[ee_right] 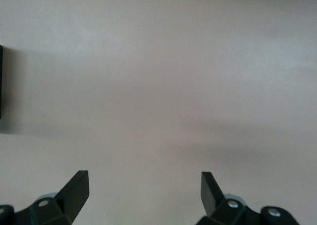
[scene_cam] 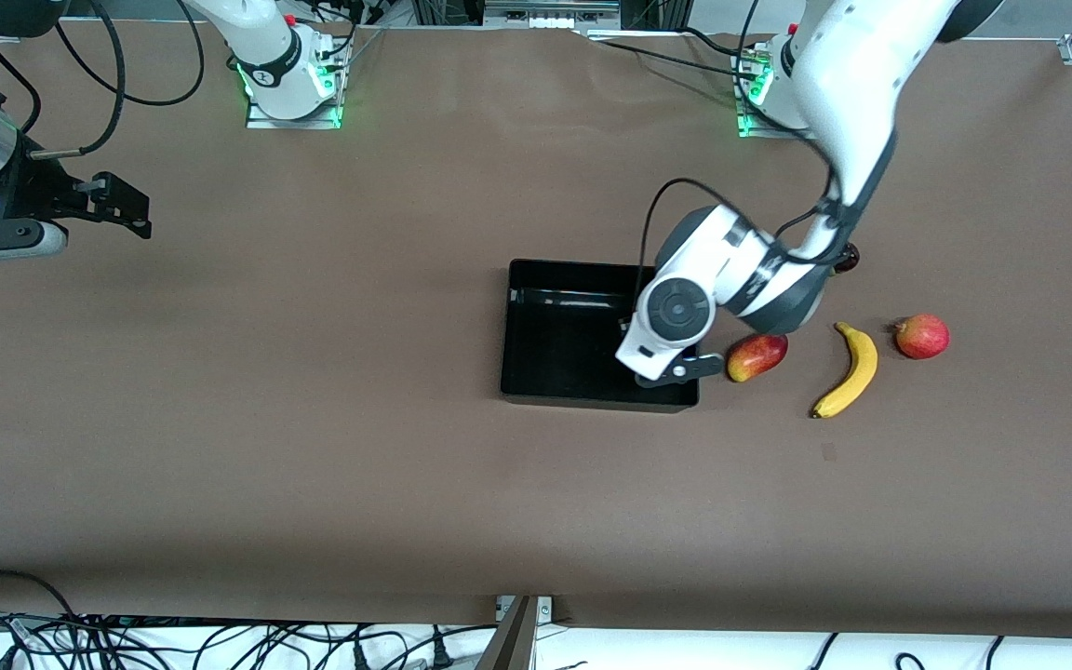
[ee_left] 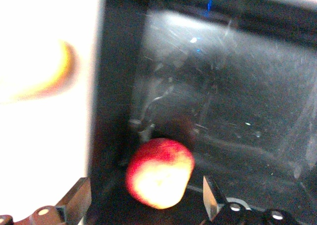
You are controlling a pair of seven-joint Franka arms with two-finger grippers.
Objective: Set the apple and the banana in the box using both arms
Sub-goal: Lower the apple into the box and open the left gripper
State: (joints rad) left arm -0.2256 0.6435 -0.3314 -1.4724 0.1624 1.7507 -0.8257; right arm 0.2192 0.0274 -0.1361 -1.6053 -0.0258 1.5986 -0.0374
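The black box [scene_cam: 556, 346] lies mid-table. My left gripper [scene_cam: 680, 369] hangs low over the box's corner nearest the left arm's end, and my wrist hides the apple in the front view. In the left wrist view the red and yellow apple [ee_left: 159, 173] rests on the box floor by the wall [ee_left: 119, 86]. It lies between my open left gripper's [ee_left: 144, 197] fingers and touches neither. The yellow banana [scene_cam: 848, 370] lies on the table beside the box, toward the left arm's end. My right gripper [scene_cam: 117, 207] [ee_right: 144, 190] waits open and empty over bare table at the right arm's end.
An oblong red-yellow fruit [scene_cam: 757, 357] [ee_left: 49, 76] lies just outside the box, between it and the banana. A pinkish-red round fruit [scene_cam: 921, 336] sits past the banana toward the left arm's end. A small dark object [scene_cam: 849, 257] shows partly under my left forearm.
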